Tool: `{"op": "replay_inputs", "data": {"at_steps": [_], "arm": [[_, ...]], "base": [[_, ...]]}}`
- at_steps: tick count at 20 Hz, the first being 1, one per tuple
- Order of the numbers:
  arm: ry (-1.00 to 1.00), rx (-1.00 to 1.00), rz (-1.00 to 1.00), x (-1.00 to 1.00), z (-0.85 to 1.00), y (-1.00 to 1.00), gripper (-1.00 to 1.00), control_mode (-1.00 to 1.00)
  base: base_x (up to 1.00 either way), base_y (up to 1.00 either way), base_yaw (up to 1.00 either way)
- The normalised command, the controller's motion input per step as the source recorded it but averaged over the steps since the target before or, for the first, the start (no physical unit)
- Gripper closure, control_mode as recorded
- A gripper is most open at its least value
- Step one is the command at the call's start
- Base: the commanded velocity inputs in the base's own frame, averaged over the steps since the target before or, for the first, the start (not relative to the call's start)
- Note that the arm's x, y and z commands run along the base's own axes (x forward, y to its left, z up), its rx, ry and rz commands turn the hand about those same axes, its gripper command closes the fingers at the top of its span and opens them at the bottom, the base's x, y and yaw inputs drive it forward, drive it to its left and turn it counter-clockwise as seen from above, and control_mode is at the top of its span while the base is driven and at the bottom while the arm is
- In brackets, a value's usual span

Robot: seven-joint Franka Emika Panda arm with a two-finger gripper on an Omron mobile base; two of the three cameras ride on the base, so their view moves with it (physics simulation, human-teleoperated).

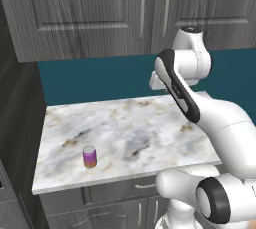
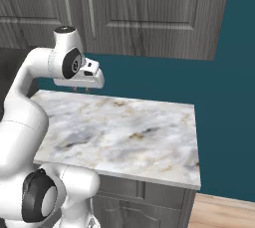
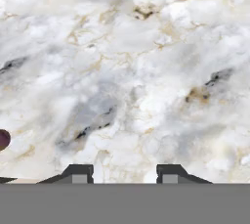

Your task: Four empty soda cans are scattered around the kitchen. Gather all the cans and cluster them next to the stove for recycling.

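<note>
Purple can [image 1: 89, 156] upright near front-left table [image 1: 150, 123] corner, not yet picked up. Tool [image 3: 124, 173] above table, fingers apart, holding nothing. Gathering barely begun; no stove visible.

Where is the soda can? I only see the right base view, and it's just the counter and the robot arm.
Observer: The purple-magenta can stands upright near the counter's front left corner in the left base view.
Operator: Is the robot holding it?
Observer: No. In the hand view the gripper hangs over bare marble with nothing between its fingertips.
Operator: Can the hand camera see the can at all?
Observer: Just a dark purple sliver at its left edge.
</note>
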Motion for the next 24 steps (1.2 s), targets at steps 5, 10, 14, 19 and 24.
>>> {"op": "replay_inputs", "data": {"at_steps": [5, 10, 14, 19, 24], "arm": [[0.00, 0.04, 0.00, -0.36, -0.09, 0.00, -1.00, -1.00], [-0.05, 0.01, 0.01, -0.66, -0.33, 0.06, -1.00, -1.00], [0.00, 0.00, 0.00, -0.35, -0.38, 0.47, -1.00, -1.00], [0.06, 0.00, -0.01, -0.06, -0.36, 0.74, -1.00, -1.00], [0.07, 0.00, -0.04, 0.00, -0.35, 0.93, -1.00, -1.00]], "base": [[0.00, 0.00, 0.00], [0.00, 0.00, 0.00], [0.00, 0.00, 0.00], [0.00, 0.00, 0.00], [0.00, 0.00, 0.00]]}}
